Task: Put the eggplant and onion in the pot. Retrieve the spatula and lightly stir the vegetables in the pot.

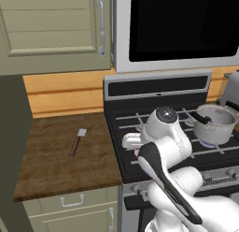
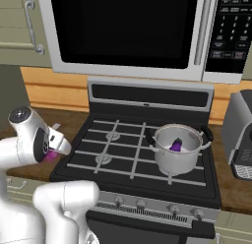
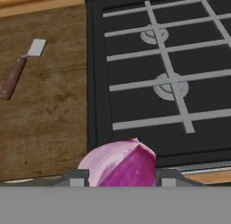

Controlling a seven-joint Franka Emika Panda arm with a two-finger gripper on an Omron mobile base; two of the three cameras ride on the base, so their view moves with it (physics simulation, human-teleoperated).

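Observation:
In the hand view the magenta-pink onion (image 3: 119, 162) sits between my two fingertips (image 3: 74, 178), so my gripper (image 3: 121, 179) is shut on it, above the stove's front left corner next to the counter. From the right base view the onion (image 2: 49, 156) peeks out under the white hand. The steel pot (image 2: 177, 152) stands on the stove's right front burner, with the dark purple eggplant (image 2: 176, 144) inside it. The pot (image 1: 215, 123) is well to the right of my hand. The spatula (image 1: 78, 141) lies flat on the wooden counter, left of the stove, blade (image 3: 36, 48) pointing away.
The black gas stove (image 2: 123, 154) has raised grey grates. A microwave (image 2: 128, 31) hangs above it. A grey appliance (image 2: 241, 135) stands on the counter right of the stove. Cabinets (image 1: 51, 30) hang over the wooden counter (image 1: 56, 165).

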